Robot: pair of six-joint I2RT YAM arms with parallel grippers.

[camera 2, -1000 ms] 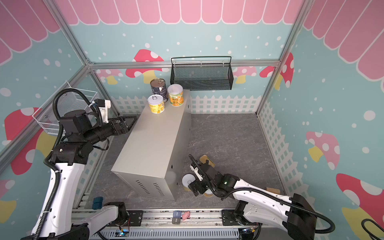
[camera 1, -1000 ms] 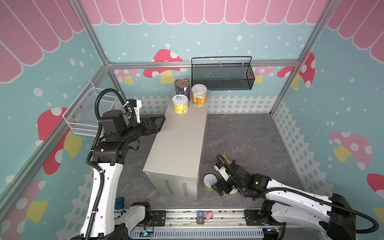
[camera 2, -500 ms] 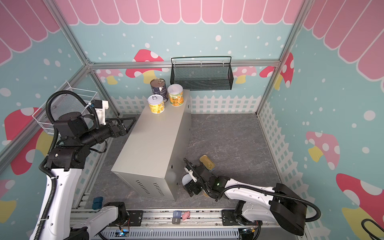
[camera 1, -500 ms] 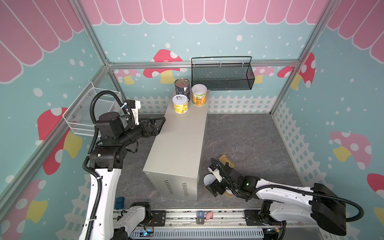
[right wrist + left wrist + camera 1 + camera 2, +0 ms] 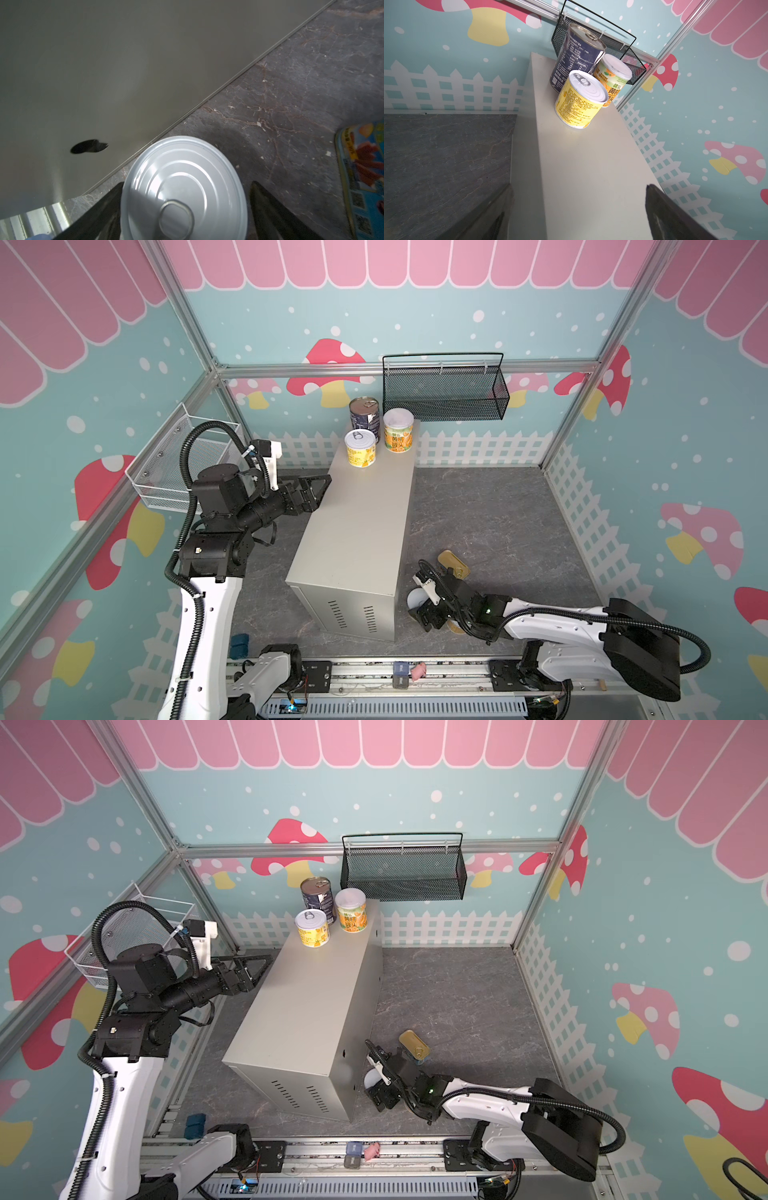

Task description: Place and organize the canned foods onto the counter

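Both top views show the left gripper (image 5: 319,491) spread at the desk's (image 5: 357,531) left edge, centre-left; three cans (image 5: 374,433) stand on its far end, upper centre. Lower right, the right gripper (image 5: 419,608) straddles a short can (image 5: 414,597) on the floor; whether it pinches, I cannot tell. A flat tin (image 5: 453,566) lies just beyond.

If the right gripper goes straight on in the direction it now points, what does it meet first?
The short pull-tab can, which stands between the open fingers of the right gripper. Behind it, probably very near, is the side wall of the counter.
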